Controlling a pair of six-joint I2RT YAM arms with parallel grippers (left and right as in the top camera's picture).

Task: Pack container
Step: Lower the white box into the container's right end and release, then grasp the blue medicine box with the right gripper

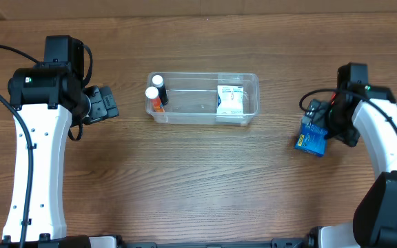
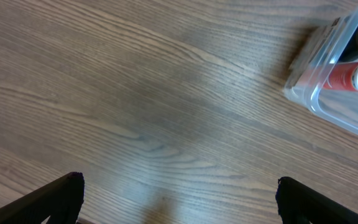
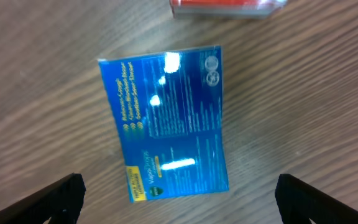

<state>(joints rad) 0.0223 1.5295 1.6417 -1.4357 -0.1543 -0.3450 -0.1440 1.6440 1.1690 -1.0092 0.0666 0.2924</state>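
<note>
Brown wood-grain counter (image 1: 198,193) carries everything. The container, a clear shallow rectangular plastic bin w/ rounded corners (image 1: 195,103), sits upper centre of the overhead frame, between the two arms, prob. so either can reach it. Left hand (image 2: 179,199) hangs at left of frame beside the bin's short end, fingers spread wide w/ nothing between them; it looks parked clear of the work. Right hand (image 3: 179,196) is at far right of frame, well apart from the bin, fingers spread and straddling a flat glossy blue cardboard box w/ yellow print (image 3: 166,124). That box lies face-up on the counter, skewed to the fingers, no contact visible, so judged a pre-grasp line-up; a wrist turn may be needed before closing. Inside the bin: a white box w/ green print (image 1: 230,100) stands at the right end, and white-capped bottles incl. a red-orange one (image 2: 347,74) are bunched at the left end, leaving the middle free, likely for the blue box. A red-edged item (image 3: 225,6) is cut off at top of the right wrist frame; can't tell what.
</note>
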